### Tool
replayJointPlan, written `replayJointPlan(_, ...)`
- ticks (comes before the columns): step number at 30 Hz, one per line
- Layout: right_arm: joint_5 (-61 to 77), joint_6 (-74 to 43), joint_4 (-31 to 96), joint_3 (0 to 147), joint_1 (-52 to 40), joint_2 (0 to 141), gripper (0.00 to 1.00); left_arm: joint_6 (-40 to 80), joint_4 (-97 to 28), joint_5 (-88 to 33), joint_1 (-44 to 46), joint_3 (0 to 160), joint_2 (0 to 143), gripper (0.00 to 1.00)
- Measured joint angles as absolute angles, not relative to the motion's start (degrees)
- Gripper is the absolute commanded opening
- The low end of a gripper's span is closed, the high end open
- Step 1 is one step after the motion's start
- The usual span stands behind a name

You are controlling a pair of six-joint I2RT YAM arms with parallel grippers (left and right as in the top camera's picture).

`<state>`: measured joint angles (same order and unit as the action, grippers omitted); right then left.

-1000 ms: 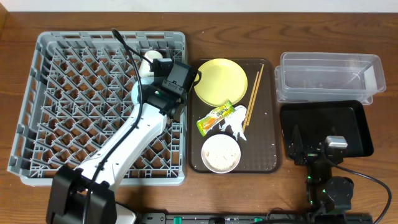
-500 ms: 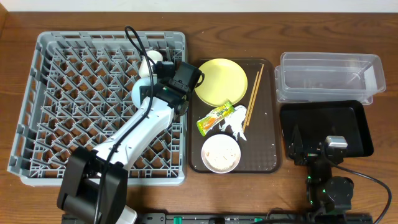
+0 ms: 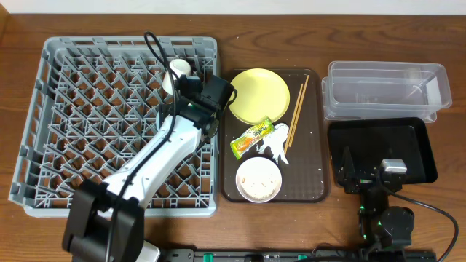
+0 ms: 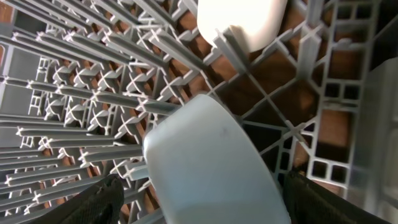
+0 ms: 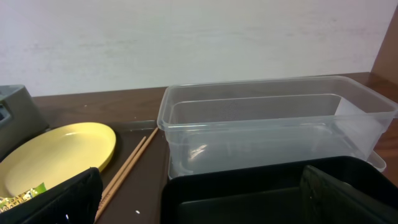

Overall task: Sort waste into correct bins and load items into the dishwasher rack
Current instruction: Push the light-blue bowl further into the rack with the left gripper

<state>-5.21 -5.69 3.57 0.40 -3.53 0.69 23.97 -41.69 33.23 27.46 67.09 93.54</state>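
The grey dishwasher rack (image 3: 73,109) fills the left side. My left gripper (image 3: 191,93) is open over its far right part. In the left wrist view its fingers (image 4: 202,186) stand either side of the light blue bowl (image 4: 211,162), which rests on the pegs (image 4: 93,93). The cream cup (image 3: 177,70) lies just beyond it (image 4: 242,22). The yellow plate (image 3: 258,94), chopsticks (image 3: 296,113), green-and-yellow wrapper (image 3: 251,137), white tissue (image 3: 275,149) and small white bowl with crumbs (image 3: 258,180) lie on the brown tray. My right gripper (image 3: 368,177) is open and empty over the black tray (image 3: 378,142).
The brown serving tray (image 3: 314,175) sits between the rack and the bins. The clear tub (image 3: 386,87) stands behind the black tray and shows in the right wrist view (image 5: 273,124), as do the plate (image 5: 56,155) and chopsticks (image 5: 127,165).
My left gripper has shifted a little to the left and towards the near edge over the rack, and now covers the light blue bowl in the overhead view. The right arm has not moved.
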Motion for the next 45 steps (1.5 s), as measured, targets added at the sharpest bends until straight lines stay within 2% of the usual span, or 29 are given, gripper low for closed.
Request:
replayJointPlan(4, -5.21, -5.69, 3.57, 0.4, -3.53, 0.69, 0.99, 24.05, -41.54, 31.05, 27.9, 67.09, 90.37, 0.83)
replayJointPlan(8, -5.21, -5.69, 3.55, 0.4, -3.53, 0.69, 0.99, 25.89, -41.36, 26.87, 27.73, 67.09, 86.37, 0.75)
replayJointPlan(15, -5.21, -5.69, 3.57, 0.4, -3.53, 0.69, 0.99, 30.13, -47.4, 20.49, 25.47, 67.09, 83.29, 0.33)
replayJointPlan(18, -5.21, -5.69, 3.57, 0.4, -3.53, 0.69, 0.99, 31.18, -49.76, 19.35, 24.49, 67.09, 84.03, 0.2)
replayJointPlan(31, -5.21, -5.69, 3.57, 0.4, -3.53, 0.69, 0.99, 31.68, -46.41, 17.82, 22.13, 67.09, 88.97, 0.21)
replayJointPlan(34, -5.21, -5.69, 3.55, 0.4, -3.53, 0.71, 0.99, 30.85, -43.33, 16.16, 22.13, 67.07, 88.99, 0.34)
replayJointPlan(38, -5.21, -5.69, 3.57, 0.4, -3.53, 0.71, 0.99, 29.71, -42.59, 15.03, 22.13, 67.33, 88.71, 0.42)
replayJointPlan(45, -5.21, -5.69, 3.55, 0.4, -3.53, 0.71, 0.99, 28.86, -41.56, 9.43, 22.13, 70.67, 80.62, 0.49)
